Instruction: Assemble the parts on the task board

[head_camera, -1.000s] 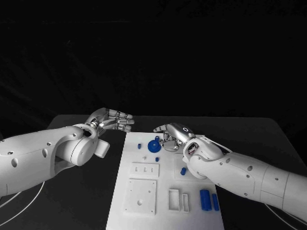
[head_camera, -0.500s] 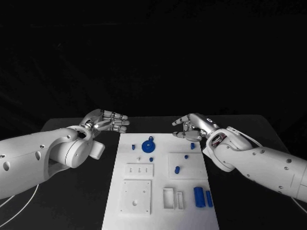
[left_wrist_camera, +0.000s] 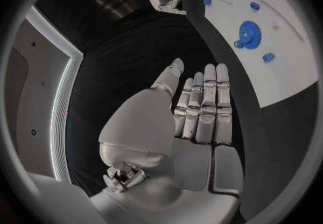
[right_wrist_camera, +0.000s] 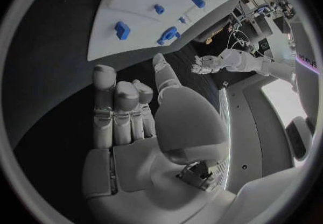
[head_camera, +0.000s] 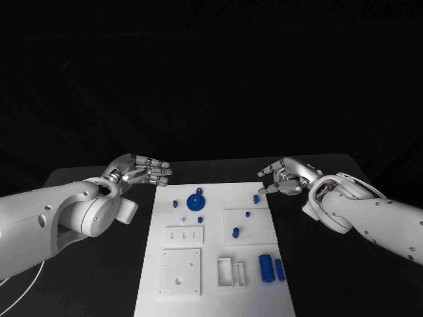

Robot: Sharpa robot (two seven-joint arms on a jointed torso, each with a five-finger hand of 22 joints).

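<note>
Task board: I see the white task board (head_camera: 221,254) lying flat in the middle of the black table (head_camera: 359,277), between my two hands and nearer to me than either of them.
Gear part: a blue gear (head_camera: 195,203) lies on the board's far end, in from the left hand and slightly nearer me; in the left wrist view the same gear (left_wrist_camera: 249,34) sits ahead of the fingertips, apart from them.
Small parts: a small blue piece (head_camera: 256,198) sits on the board's far right edge, just beside the right hand; another blue peg (head_camera: 235,232) stands on a raised square plate further toward me.
Near-end parts: two blue cylinders (head_camera: 266,267) lie side by side on the board's near right part, well apart from both hands, beside white slotted blocks (head_camera: 226,271).
Right hand: my right hand (head_camera: 289,178) hovers off the board's far right corner, over the black table; its fingers are curled inward with nothing in them that I can see. In its wrist view the fingers (right_wrist_camera: 114,111) lie side by side, bare.
Left hand: my left hand (head_camera: 140,170) hangs off the board's far left corner, fingers nearly straight and close together, holding nothing; in its wrist view the fingers (left_wrist_camera: 205,103) are extended together over the dark table.
</note>
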